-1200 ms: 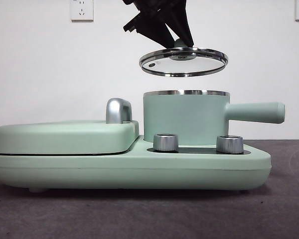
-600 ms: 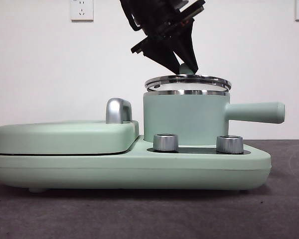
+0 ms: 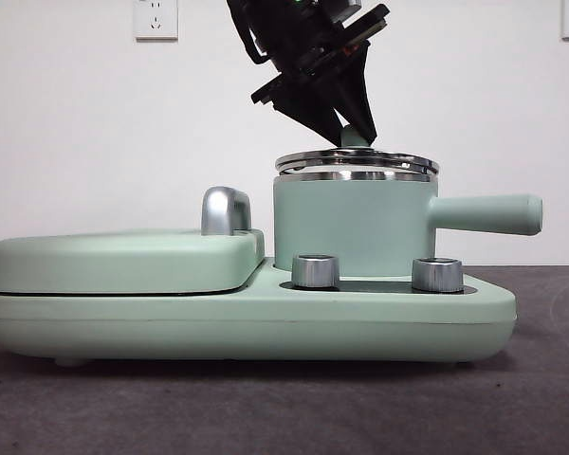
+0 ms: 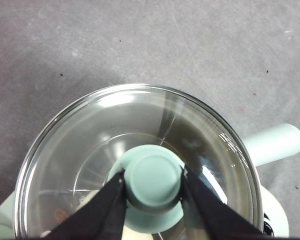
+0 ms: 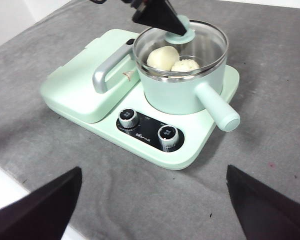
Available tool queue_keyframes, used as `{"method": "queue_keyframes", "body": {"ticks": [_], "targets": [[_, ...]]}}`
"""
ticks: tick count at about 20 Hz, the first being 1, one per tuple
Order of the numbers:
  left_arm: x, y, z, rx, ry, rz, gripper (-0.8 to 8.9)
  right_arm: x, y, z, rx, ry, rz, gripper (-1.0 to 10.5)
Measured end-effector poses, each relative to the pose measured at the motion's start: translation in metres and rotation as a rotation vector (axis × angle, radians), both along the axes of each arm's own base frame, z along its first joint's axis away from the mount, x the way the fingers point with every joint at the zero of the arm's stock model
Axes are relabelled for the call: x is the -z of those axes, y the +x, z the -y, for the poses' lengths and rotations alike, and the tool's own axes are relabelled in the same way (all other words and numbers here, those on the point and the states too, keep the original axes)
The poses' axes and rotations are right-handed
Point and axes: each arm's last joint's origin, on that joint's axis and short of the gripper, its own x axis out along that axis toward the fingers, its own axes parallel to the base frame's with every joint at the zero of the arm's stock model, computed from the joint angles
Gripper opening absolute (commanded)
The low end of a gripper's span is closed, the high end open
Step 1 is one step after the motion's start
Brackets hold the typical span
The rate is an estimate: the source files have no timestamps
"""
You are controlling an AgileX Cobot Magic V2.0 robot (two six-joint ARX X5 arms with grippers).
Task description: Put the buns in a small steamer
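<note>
The small steamer (image 3: 351, 227) stands on the right of the mint-green base, its long handle (image 3: 488, 214) pointing right. Its glass lid (image 3: 357, 161) hangs just above the steel rim. My left gripper (image 3: 353, 131) comes down from above and is shut on the lid's green knob (image 4: 152, 180). Through the glass in the right wrist view, both buns lie inside the steamer (image 5: 180, 92): a smooth one (image 5: 162, 57) and a ridged one (image 5: 186, 65). My right gripper (image 5: 154, 167) hangs open and high above the table in front of the appliance, holding nothing.
A flat griddle (image 3: 123, 261) with a chrome handle (image 3: 225, 210) fills the left of the base. Two steel dials (image 3: 315, 270) (image 3: 437, 274) sit on the front under the steamer. Grey cloth (image 5: 270, 150) covers the table around the appliance.
The lid was hanging well above the steamer a second ago. My left gripper has come down with it, and the lid now hangs just above the rim.
</note>
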Motion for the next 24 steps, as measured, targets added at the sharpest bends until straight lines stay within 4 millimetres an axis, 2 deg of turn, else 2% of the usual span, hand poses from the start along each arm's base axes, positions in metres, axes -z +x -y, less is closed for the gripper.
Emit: {"method": "queue_keyframes", "body": {"ticks": [11,12,14,15,16,18,21,23,24], "targets": [[0.005,0.001,0.0,0.019,0.017,-0.005,0.41,0.0,0.0,0.0,0.001,0.0,0.0,4.6],[0.005,0.001,0.0,0.018,0.016,-0.006,1.09,0.0,0.0,0.0,0.001,0.0,0.0,4.6],[0.005,0.002,0.001,0.014,0.014,-0.014,3.69,0.0,0.0,0.0,0.001,0.0,0.0,4.6],[0.006,0.002,0.001,0.019,0.005,-0.017,4.46,0.0,0.0,0.0,0.001,0.0,0.0,4.6],[0.005,0.001,0.002,0.016,0.003,-0.022,4.78,0.0,0.0,0.0,0.001,0.0,0.0,4.6],[0.003,0.0,0.0,-0.003,0.006,-0.051,4.77,0.0,0.0,0.0,0.001,0.0,0.0,4.6],[-0.018,-0.015,-0.013,-0.019,0.028,-0.095,4.72,0.0,0.0,0.0,0.001,0.0,0.0,4.6],[-0.048,-0.038,-0.031,-0.021,0.022,-0.092,4.69,0.0,0.0,0.0,0.001,0.0,0.001,4.6],[-0.07,-0.054,-0.045,-0.02,0.009,-0.077,4.69,0.0,0.0,0.0,0.001,0.001,0.001,4.6]]}}
